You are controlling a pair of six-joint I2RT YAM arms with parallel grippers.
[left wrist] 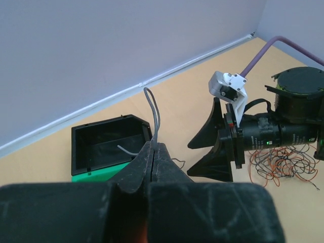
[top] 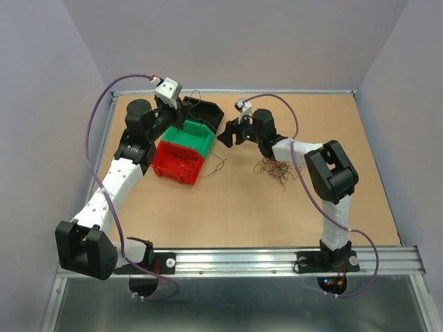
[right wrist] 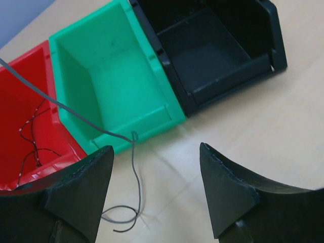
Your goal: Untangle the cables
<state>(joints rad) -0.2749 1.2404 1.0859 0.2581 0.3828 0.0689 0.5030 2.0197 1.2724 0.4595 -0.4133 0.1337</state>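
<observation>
Brown counter (top: 235, 221), pale lilac walls round it. The cables (top: 277, 169) are lying in a loose wiry bunch on the counter's R half, just beside the R arm, well apart from the bins. They're mostly orange-brown and black w/ some red.

The L gripper (left wrist: 153, 149) is hanging over the bins, jaws pressed together on a thin grey wire (left wrist: 152, 109) that is looping up above the tips.

The R gripper (right wrist: 156, 149) is hovering between the bunch and the bins, jaws spread wide, gripping nothing. A grey strand (right wrist: 132, 167) is crossing the red and green bins and curling onto the counter below it; can't tell if it's the same wire.

The black bin (top: 204, 111), green bin (top: 190, 137) and red bin (top: 176, 162) are sitting touching in a row, a few thin wires lying in the red one.
</observation>
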